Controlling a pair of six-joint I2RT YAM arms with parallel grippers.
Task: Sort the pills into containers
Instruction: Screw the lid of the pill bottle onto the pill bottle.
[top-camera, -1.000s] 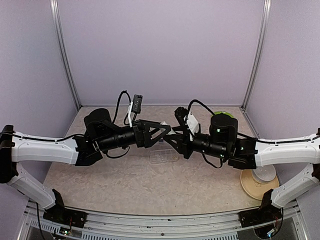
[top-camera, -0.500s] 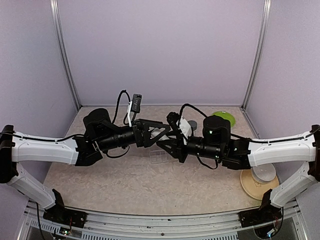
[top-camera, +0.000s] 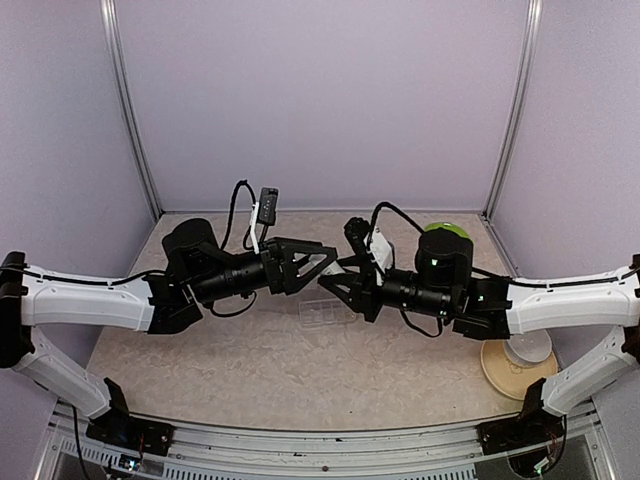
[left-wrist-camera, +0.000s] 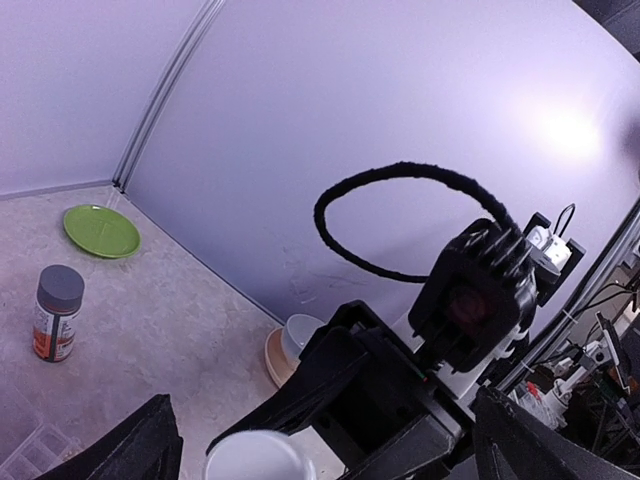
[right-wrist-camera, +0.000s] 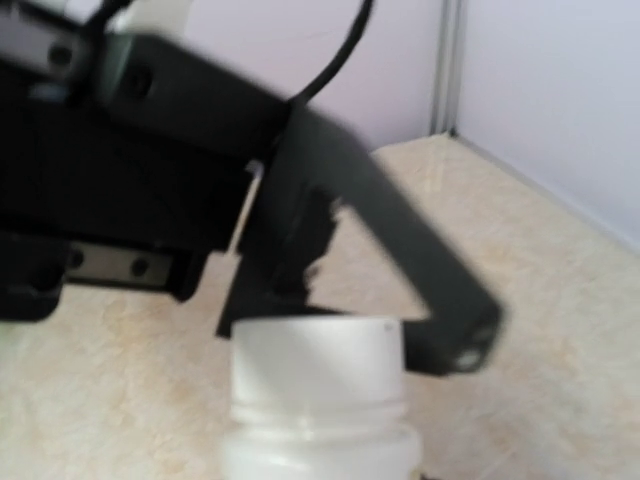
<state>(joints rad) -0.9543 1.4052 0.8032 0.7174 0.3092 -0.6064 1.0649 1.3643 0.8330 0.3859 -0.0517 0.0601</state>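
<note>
The clear pill box sits empty, flat on the table beneath both wrists. You see the left gripper splayed wide either side of a white bottle; the right gripper appears clamped on that bottle's body.

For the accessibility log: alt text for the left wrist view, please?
The right hand holds a white bottle toward the camera, between the open fingers of the left hand. Behind it are a gray-capped pill bottle, a green plate and a white bowl on a tan plate.
</note>
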